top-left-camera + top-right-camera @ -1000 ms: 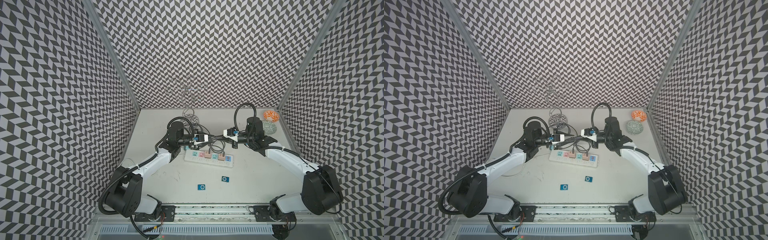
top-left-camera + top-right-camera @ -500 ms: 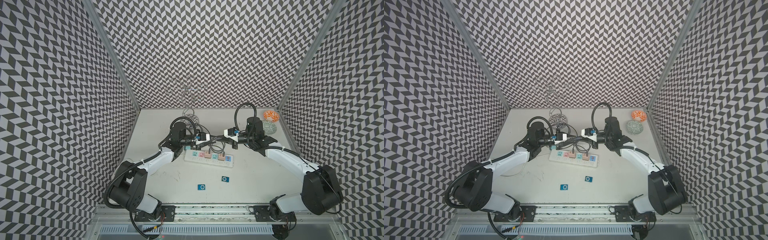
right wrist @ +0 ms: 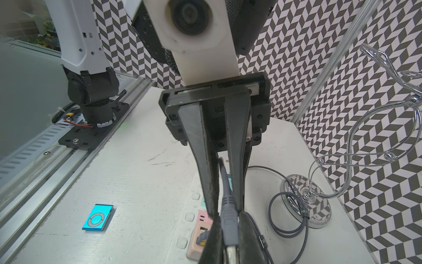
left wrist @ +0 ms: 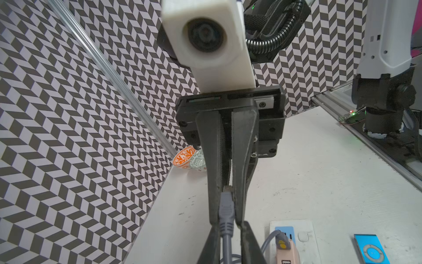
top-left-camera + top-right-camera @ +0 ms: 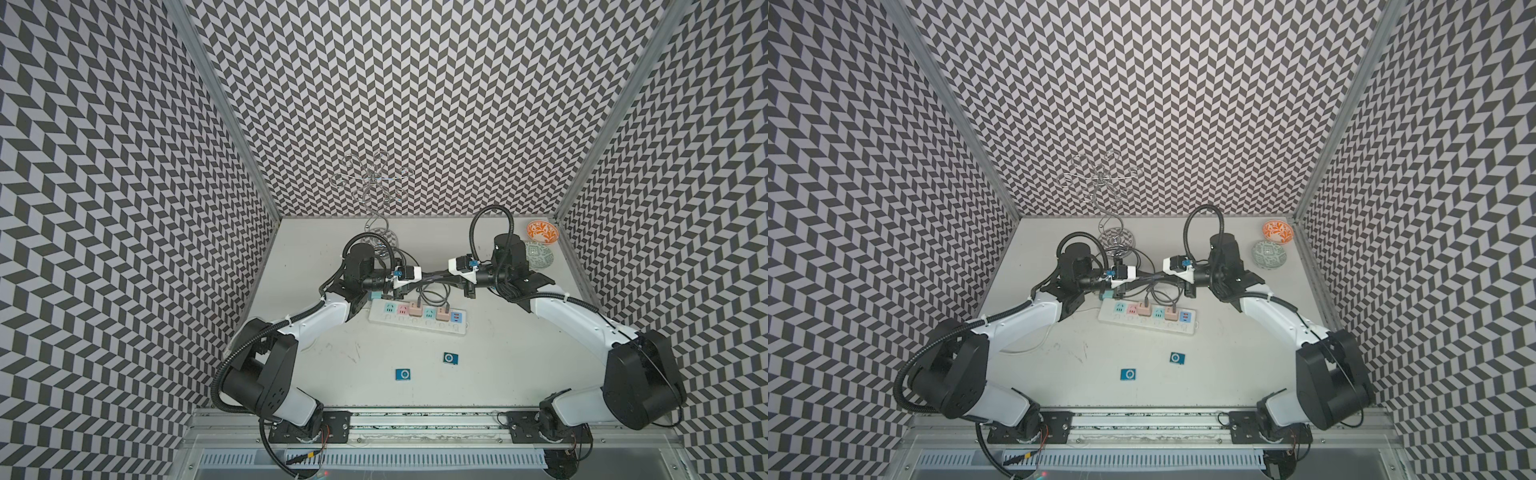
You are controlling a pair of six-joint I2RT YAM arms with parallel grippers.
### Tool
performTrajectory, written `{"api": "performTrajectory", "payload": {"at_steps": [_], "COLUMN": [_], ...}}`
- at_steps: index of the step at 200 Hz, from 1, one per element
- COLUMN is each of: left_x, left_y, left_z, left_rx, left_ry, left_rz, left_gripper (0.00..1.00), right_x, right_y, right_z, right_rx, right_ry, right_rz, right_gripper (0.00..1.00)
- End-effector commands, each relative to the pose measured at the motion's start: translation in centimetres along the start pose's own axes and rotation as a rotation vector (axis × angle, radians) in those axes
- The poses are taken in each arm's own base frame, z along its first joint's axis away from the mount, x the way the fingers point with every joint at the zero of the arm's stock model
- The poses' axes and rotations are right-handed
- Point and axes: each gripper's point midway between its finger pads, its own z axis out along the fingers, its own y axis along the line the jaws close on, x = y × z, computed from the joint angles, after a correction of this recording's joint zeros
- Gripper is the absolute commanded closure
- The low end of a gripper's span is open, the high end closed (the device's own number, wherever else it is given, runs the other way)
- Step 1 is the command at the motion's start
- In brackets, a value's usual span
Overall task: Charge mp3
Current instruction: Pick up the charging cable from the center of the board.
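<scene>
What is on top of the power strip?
Two pink chargers are plugged into the power strip, each with a grey cable plugged in. The sockets beneath them are covered; the other sockets look free.

The table (image 5: pixel 519 353) is matt white, scuffed and marked with grey streaks. The strip (image 5: pixel 415 322) is smooth white plastic. The cable (image 4: pixel 226 212) has a matt grey rubbery jacket. The players (image 3: pixel 97 217) show a satin blue metallic sheen. The stand (image 3: pixel 319 205) is glossy chrome-like wire on a mirror-like base; the bowls (image 5: pixel 541 230) look glazed.
</scene>
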Motion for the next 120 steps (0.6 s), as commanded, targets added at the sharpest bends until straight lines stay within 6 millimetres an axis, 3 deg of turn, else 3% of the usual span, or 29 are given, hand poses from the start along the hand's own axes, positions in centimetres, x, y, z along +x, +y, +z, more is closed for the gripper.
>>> {"api": "performTrajectory", "payload": {"at_steps": [1, 120], "left_x": [-1.4, -2.1], "left_y": [0.4, -0.3], "left_z": [0.6, 0.3], "left_rx": [0.018, 0.047], "left_ry": [-0.038, -0.049], "left_rz": [0.045, 0.071], "left_gripper": [0.83, 0.78], "right_x": [-1.7, -0.6], "right_y": [0.1, -0.2], "right_z": [-0.1, 0.1], "right_rx": [-0.028, -0.004], "right_ry": [-0.066, -0.036], "right_rz": [-0.061, -0.065], "right_gripper": [1.00, 1.00]}}
